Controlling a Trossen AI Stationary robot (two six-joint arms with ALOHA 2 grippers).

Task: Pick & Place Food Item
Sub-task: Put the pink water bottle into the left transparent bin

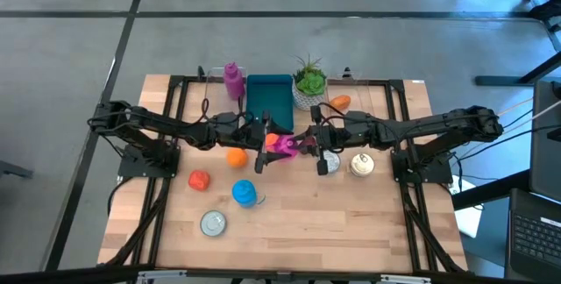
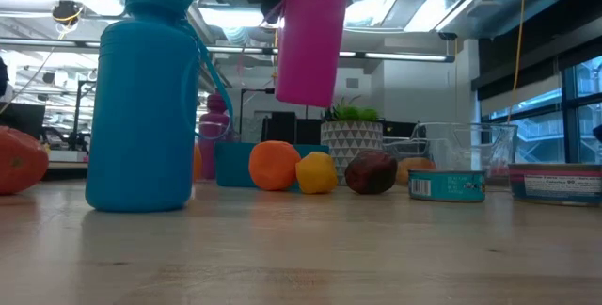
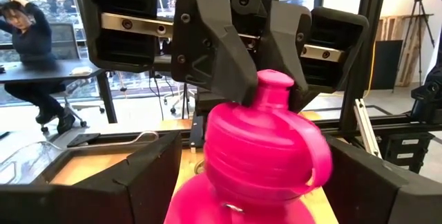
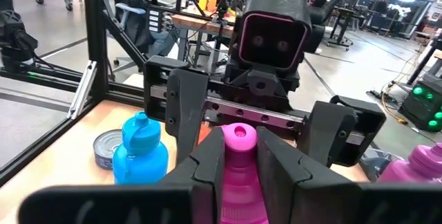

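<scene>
Hanging above the middle of the table [image 1: 289, 231], the pink bottle [image 1: 282, 144] is gripped by both arms at once. In the low view it is clear of the tabletop, its long axis close to upright with a slight tilt and its cap end uppermost, partly cut off by the frame edge.

The left gripper [image 1: 263, 139] holds the bottle's wide body; its jaws stand far apart, one dark finger [image 3: 124, 186] on each side of the body in the left wrist view. The right gripper [image 1: 307, 141] clamps the narrow neck just below the cap; its jaws stand close together, with the fingers [image 4: 207, 165] pressed against both sides of the neck in the right wrist view. The two grippers face each other across the bottle.

Below and in front of the bottle stands a blue bottle [image 1: 245, 193], upright on the table. An orange [image 1: 236, 156] lies just beside the left gripper, and a red fruit [image 1: 199, 180] lies farther toward the left arm's side. A flat tin [image 1: 213, 223] lies near the front edge. Two more tins [image 1: 361, 164] sit under the right arm. At the far edge stand a purple bottle [image 1: 232, 81], a teal bin [image 1: 269, 98], a potted plant [image 1: 309, 81] and an orange vegetable [image 1: 340, 102].
</scene>
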